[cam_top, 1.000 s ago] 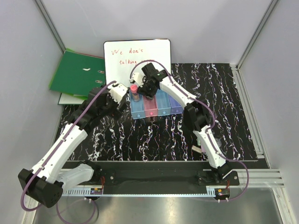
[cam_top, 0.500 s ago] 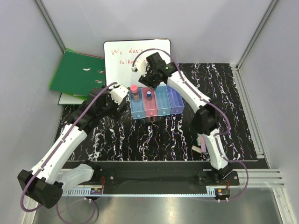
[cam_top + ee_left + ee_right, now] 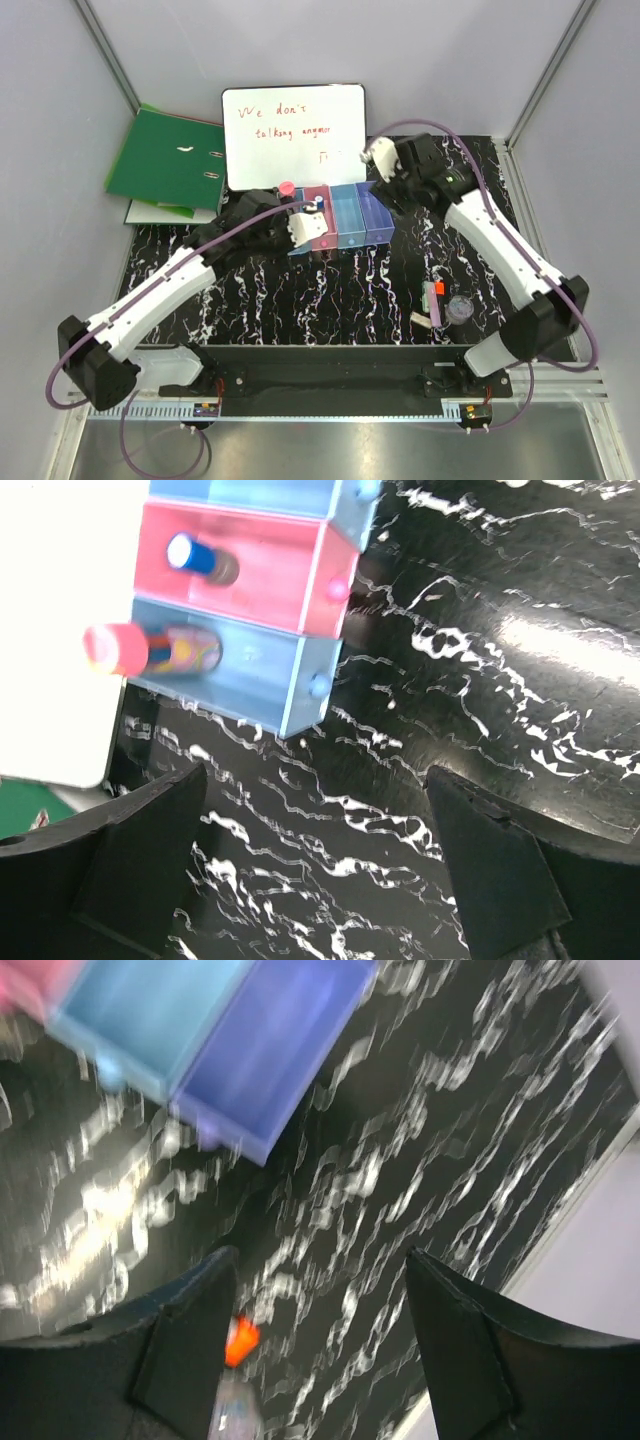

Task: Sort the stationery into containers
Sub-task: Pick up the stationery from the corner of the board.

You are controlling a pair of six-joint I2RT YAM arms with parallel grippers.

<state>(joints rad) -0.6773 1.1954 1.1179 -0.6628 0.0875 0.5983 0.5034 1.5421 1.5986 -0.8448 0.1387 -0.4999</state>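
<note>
Black marbled desk carries the four joined bins near its far edge. The pink-capped cylinder sits in the end blue bin and the blue-capped tube in the pink one beside it. In the left wrist view both lie up and to the left of the left gripper, whose jaws are spread wide with nothing in them, over bare desk just beside the bins. The right gripper hangs past the purple bin, jaws apart and empty. A small orange piece shows blurred on the desk far below them. It lies with a pink bar and a clear pot on the near right, well apart from the bins.
</note>
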